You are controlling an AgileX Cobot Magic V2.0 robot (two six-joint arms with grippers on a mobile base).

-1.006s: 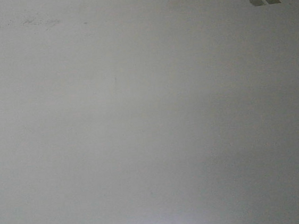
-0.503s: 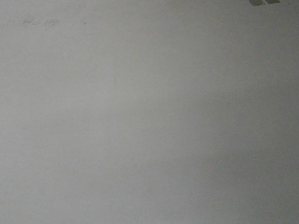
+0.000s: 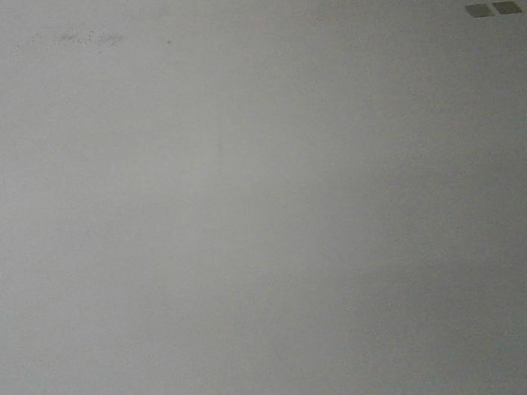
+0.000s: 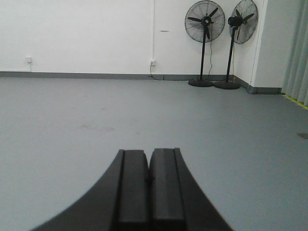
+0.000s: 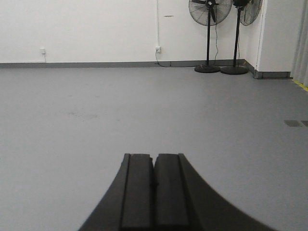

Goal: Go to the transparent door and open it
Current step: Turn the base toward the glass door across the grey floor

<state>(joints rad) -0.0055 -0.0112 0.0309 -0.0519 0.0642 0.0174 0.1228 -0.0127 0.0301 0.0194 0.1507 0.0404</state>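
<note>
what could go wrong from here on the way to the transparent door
1. No transparent door shows in any view, only grey floor, a white wall and two standing fans. The base might head the wrong way.
2. The fans stand in the far corner. Steering there risks a bump.
3. The left gripper and right gripper are shut, so they could likely not take a handle without opening first.

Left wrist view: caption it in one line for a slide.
Shut left end effector low over grey floor, facing white wall and two pedestal fans.
</note>
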